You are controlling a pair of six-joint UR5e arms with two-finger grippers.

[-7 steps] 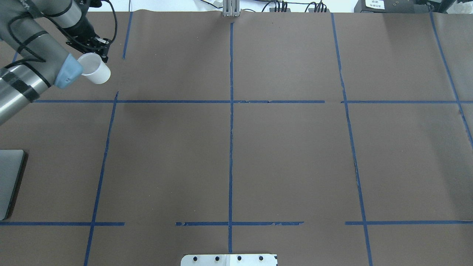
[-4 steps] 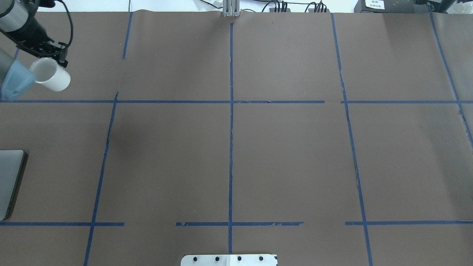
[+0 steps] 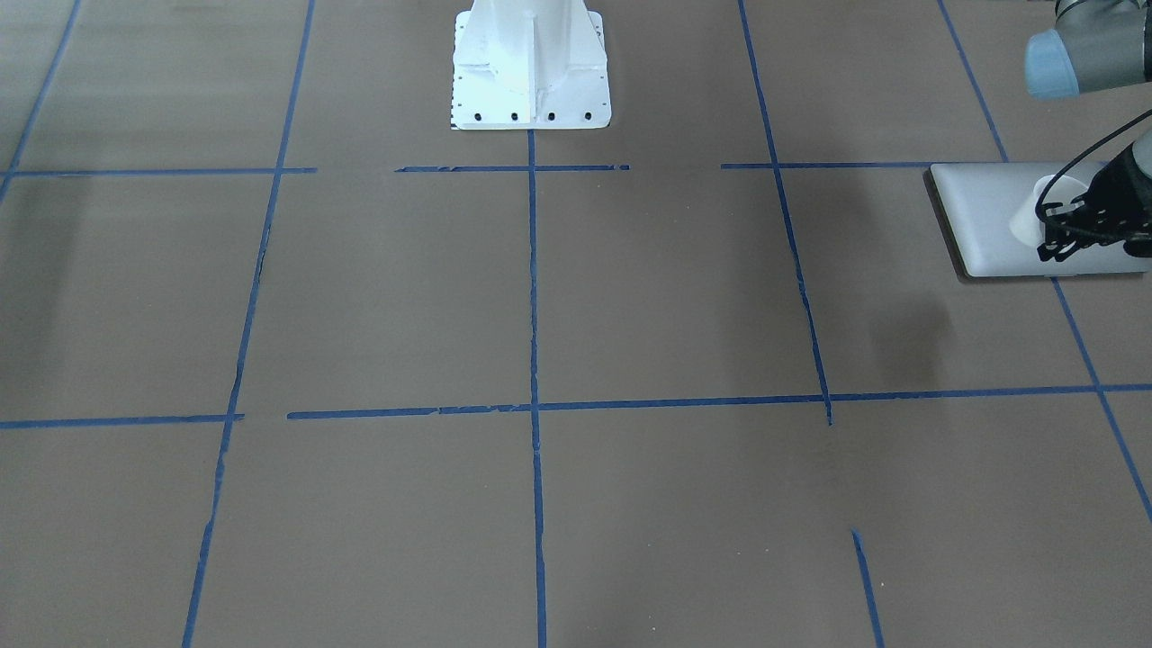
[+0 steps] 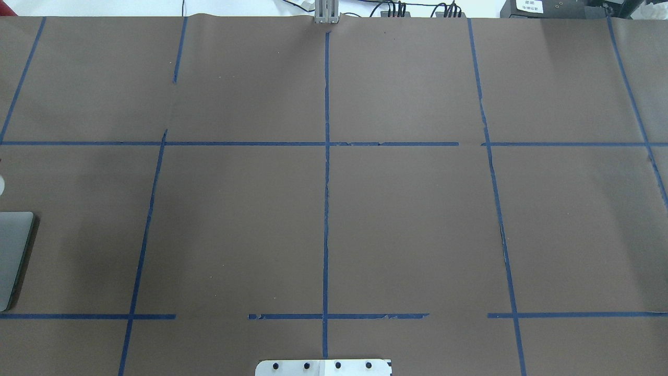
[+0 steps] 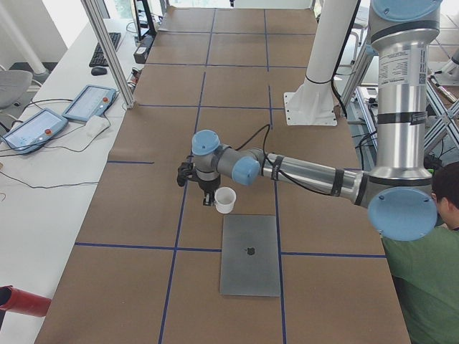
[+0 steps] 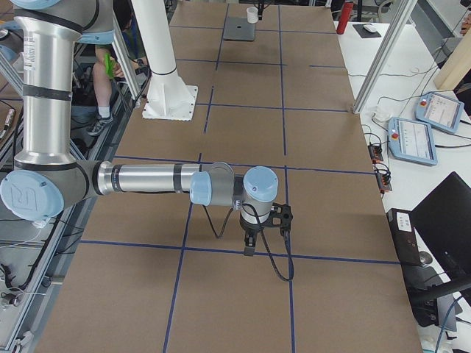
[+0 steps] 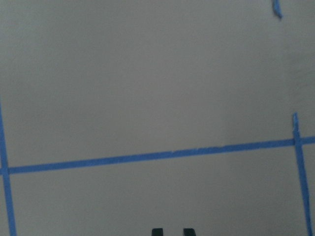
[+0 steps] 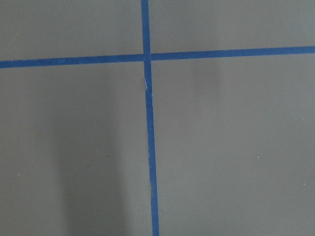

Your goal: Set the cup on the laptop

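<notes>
- Brown table (image 4: 407, 219), marked into a grid with blue tape (image 4: 326, 209).
- White pedestal (image 3: 531, 63), bolted down at the table's edge.
- Two pendants (image 5: 90, 102) on a white side bench, a keyboard (image 5: 102, 49) beyond them.
- Person in green (image 5: 423, 287) beside the table.

White cup (image 5: 225, 200); silver-grey laptop (image 5: 250, 276), dark logo (image 5: 250, 251) at centre; brown table (image 4: 407, 219) crossed by blue tape grid (image 4: 326, 209); white pedestal (image 3: 531, 63).
</notes>
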